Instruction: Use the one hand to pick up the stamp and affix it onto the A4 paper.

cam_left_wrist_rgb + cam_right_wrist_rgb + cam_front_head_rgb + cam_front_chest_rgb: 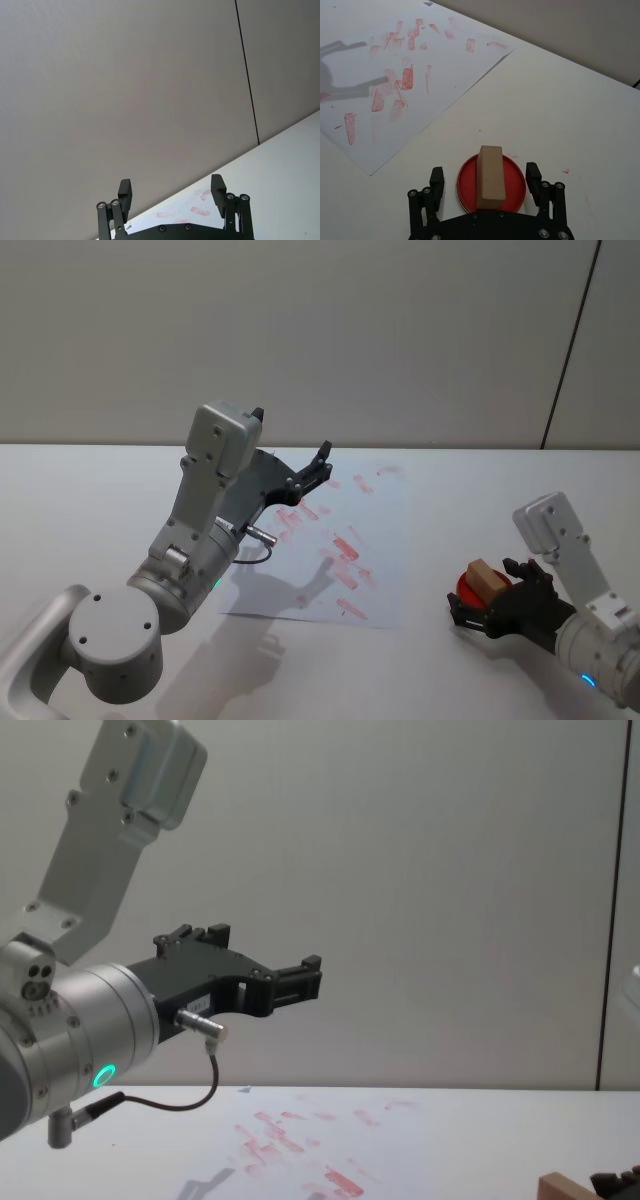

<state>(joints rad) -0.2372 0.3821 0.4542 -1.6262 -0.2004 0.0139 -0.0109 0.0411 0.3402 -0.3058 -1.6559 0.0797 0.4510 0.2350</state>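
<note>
toothed black hand astride squared wooden stamp

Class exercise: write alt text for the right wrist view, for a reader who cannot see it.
The right gripper is open around a wooden stamp that rests on a round red ink pad, fingers on either side without touching it. Beyond, on the white table, lies a sheet of paper covered in red stamp marks.

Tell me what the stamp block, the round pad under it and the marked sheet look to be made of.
The stamp: seemingly unfinished wood, light brown and matte with squared edges. The red pad beneath it: probably plastic, judging by its smooth, raised round rim. The A4 paper: thin matte white paper, lying flat with red ink imprints. The right gripper straddles the stamp, jaws open.
</note>
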